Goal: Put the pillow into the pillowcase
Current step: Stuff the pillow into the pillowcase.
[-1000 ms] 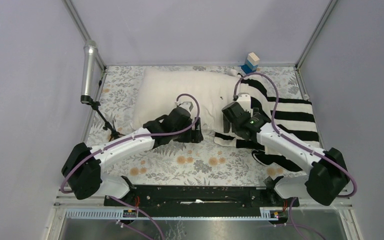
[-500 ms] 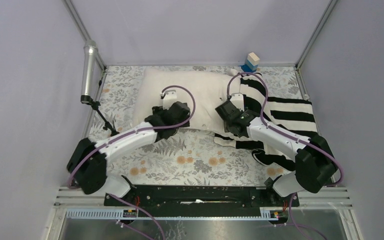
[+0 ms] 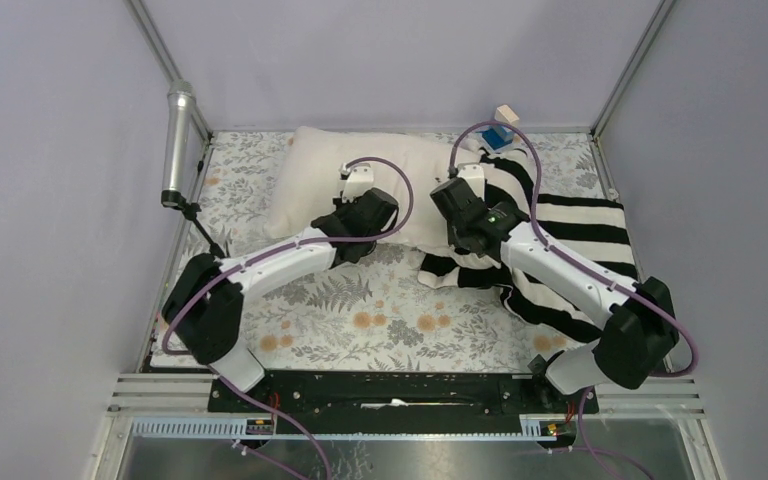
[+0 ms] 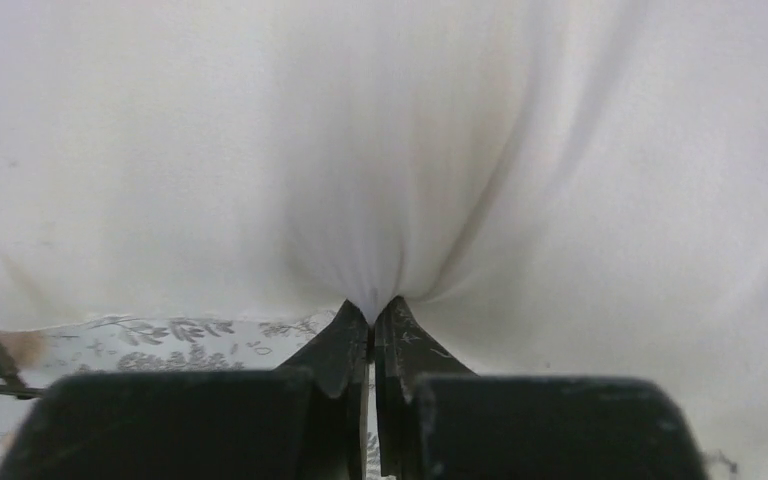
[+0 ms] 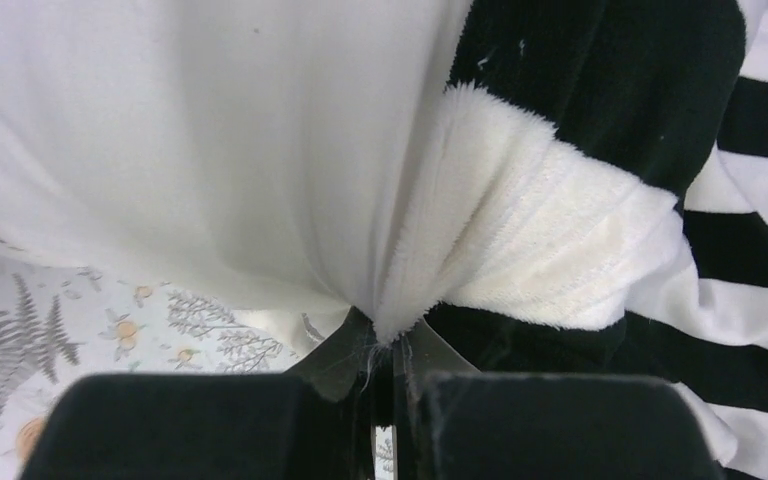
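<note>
The cream pillow [image 3: 335, 175] lies at the back of the floral table cover, its right end against the black-and-white striped pillowcase [image 3: 580, 225]. My left gripper [image 4: 372, 308] is shut on a pinch of the pillow's near edge [image 4: 360, 200], and the fabric gathers into folds at the fingertips. My right gripper [image 5: 388, 335] is shut where the pillow's fabric [image 5: 210, 150] and the pillowcase's fluffy white stripe [image 5: 520, 250] meet, and both run into the jaws. The pillow's right end is hidden behind my right arm.
A blue and white block [image 3: 503, 122] leans at the back edge beside the pillowcase. A silver cylinder on a black stand [image 3: 177, 140] rises at the left edge. Metal frame posts and grey walls close the back and both sides. The floral cover [image 3: 380, 315] shows near the arms.
Both grippers went from open to shut on fabric. Both arms reached farther back, the pillow shifted toward the back wall, and the block there stayed as it was.
</note>
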Robot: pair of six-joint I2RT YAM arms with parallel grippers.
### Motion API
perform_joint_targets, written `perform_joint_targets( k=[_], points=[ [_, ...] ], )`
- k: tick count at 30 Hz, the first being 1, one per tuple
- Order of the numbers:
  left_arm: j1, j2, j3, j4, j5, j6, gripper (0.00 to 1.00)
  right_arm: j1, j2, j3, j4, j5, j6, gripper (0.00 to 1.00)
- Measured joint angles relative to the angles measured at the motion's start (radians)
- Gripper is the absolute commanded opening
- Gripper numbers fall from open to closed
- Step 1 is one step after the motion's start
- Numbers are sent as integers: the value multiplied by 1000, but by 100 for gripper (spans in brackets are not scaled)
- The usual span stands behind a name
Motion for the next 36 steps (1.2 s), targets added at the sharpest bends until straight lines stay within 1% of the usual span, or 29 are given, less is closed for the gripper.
perform_joint_targets(
  k=[3, 5, 7, 9, 12, 14, 15, 17, 18, 19, 21, 22, 23, 24, 25, 26, 27, 28, 29, 30, 33, 36],
  points=[
    [-20, -61, 24, -71, 0, 43, 0, 0, -21, 69, -61, -35, -22, 0],
    [-52, -116, 65, -153, 4, 61, 0, -2, -42, 119, -120, -66, -37, 0],
    [-100, -171, 145, -272, 8, 75, 0, -4, -69, 201, -206, -110, -48, 0],
    [-163, -207, 265, -397, 16, 85, 0, -6, -94, 279, -276, -156, -55, 1],
    [-251, -213, 519, -581, 66, 99, 0, -10, -133, 413, -388, -208, -59, 9],
    [-254, -197, 682, -656, 136, 103, 0, -13, -140, 512, -455, -229, -63, 8],
    [-237, -187, 750, -669, 187, 102, 0, -18, -134, 555, -476, -240, -67, 7],
    [-131, -158, 840, -660, 340, 94, 0, -56, -88, 637, -500, -292, -74, 7],
    [-68, -143, 854, -645, 402, 89, 0, -93, -52, 681, -504, -340, -76, 7],
    [2, -109, 864, -626, 503, 77, 0, -133, -1, 722, -503, -391, -76, 7],
    [130, -43, 863, -601, 607, 61, 0, -192, 131, 805, -506, -459, -81, 10],
    [190, 24, 860, -574, 674, 48, 0, -220, 236, 883, -519, -486, -87, 16],
    [233, 77, 855, -545, 721, 36, 0, -241, 352, 983, -536, -502, -93, 28],
    [277, 152, 845, -509, 775, 24, 0, -259, 501, 1121, -557, -512, -97, 48],
    [317, 237, 832, -470, 822, 11, 0, -274, 670, 1301, -570, -515, -101, 62],
    [348, 306, 821, -440, 845, 1, 0, -286, 828, 1479, -552, -514, -103, 71],
    [377, 370, 816, -401, 867, -13, 0, -298, 932, 1587, -522, -516, -98, 78],
    [404, 429, 816, -344, 901, -30, 0, -308, 1006, 1637, -475, -517, -98, 86],
    [422, 467, 821, -297, 920, -40, 0, -320, 1032, 1612, -417, -515, -100, 97],
    [435, 488, 834, -269, 937, -47, 0, -332, 1026, 1538, -365, -512, -99, 99],
    [444, 500, 891, -245, 957, -51, 0, -355, 883, 1265, -223, -492, -96, 100],
    [443, 504, 937, -249, 954, -47, 0, -349, 710, 1143, -183, -457, -97, 99]
  ],
)
